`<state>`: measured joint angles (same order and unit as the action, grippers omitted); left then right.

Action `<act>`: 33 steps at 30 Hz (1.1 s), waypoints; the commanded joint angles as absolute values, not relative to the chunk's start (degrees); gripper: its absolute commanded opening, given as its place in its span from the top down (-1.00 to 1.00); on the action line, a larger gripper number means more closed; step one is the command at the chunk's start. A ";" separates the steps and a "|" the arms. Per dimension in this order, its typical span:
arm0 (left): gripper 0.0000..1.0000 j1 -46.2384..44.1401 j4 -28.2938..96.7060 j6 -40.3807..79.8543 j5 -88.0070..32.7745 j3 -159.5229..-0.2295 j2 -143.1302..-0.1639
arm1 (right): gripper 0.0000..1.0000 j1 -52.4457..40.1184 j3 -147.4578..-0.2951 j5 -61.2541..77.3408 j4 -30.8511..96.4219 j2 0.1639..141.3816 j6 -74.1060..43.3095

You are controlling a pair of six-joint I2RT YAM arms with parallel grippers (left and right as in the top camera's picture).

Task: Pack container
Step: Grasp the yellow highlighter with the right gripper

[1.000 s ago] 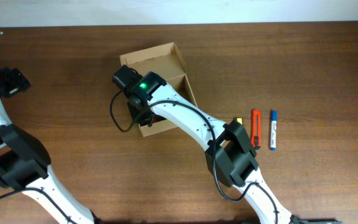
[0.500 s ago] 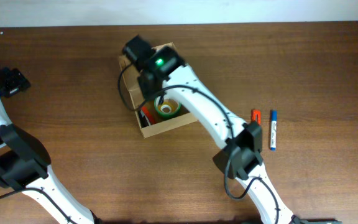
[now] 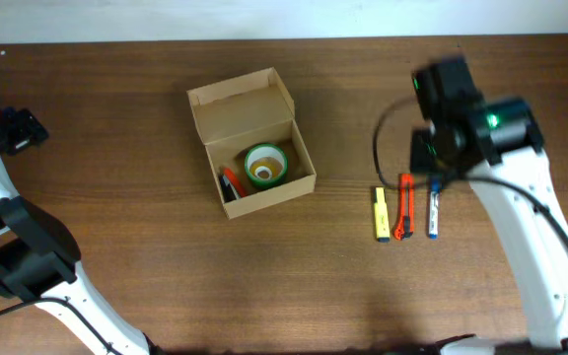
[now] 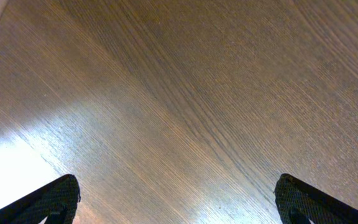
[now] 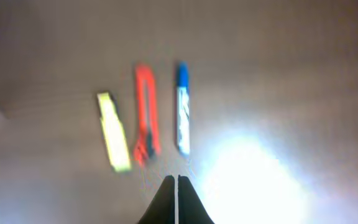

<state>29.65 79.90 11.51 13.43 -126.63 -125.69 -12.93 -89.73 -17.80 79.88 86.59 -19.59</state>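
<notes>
The container (image 3: 243, 101) half-hides a red item (image 3: 231, 183), possibly a pen; left gripper (image 4: 176, 190) gapes, right gripper (image 5: 177, 186) closed.

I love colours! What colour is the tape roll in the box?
The tape roll is green, seen best from overhead.

One cardboard box (image 3: 243, 99) is counted, with one green tape roll (image 3: 264, 165) and one red-orange item (image 3: 231, 184) (its kind cannot be told) inside, while at its three o'clock one yellow highlighter (image 3: 382, 214), one orange cutter (image 3: 404, 205) and one blue marker (image 3: 433, 209) are seen.
</notes>
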 commanded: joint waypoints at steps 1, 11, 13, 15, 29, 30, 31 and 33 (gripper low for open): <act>-1.00 29.67 79.94 10.59 13.23 -126.48 -124.70 | 0.84 -13.02 -78.63 -11.51 75.70 86.89 -20.32; -1.00 29.67 79.94 10.59 13.23 -126.48 -124.70 | 0.07 -13.91 -60.05 -1.48 53.15 94.43 -14.79; -1.00 29.67 79.94 10.61 13.23 -126.48 -124.70 | 0.02 -13.80 -60.05 -1.43 50.48 97.51 -14.74; -0.99 29.67 79.94 10.61 13.23 -126.48 -124.70 | -0.01 -13.80 -60.05 -0.14 48.14 100.12 -13.72; -1.00 29.67 79.92 10.61 13.23 -126.48 -124.70 | 0.92 -13.74 -60.07 0.71 42.63 105.32 -13.78; -1.00 29.67 79.94 10.61 13.23 -126.48 -124.70 | 0.92 -13.74 -60.12 0.95 42.65 105.32 -13.96; -1.00 29.67 79.94 10.59 13.23 -126.48 -124.70 | 0.92 -13.74 -60.55 1.74 42.85 105.32 -13.96; -1.00 29.67 79.94 10.59 13.23 -126.48 -124.70 | 0.92 -13.76 -63.42 3.05 44.82 105.32 -13.93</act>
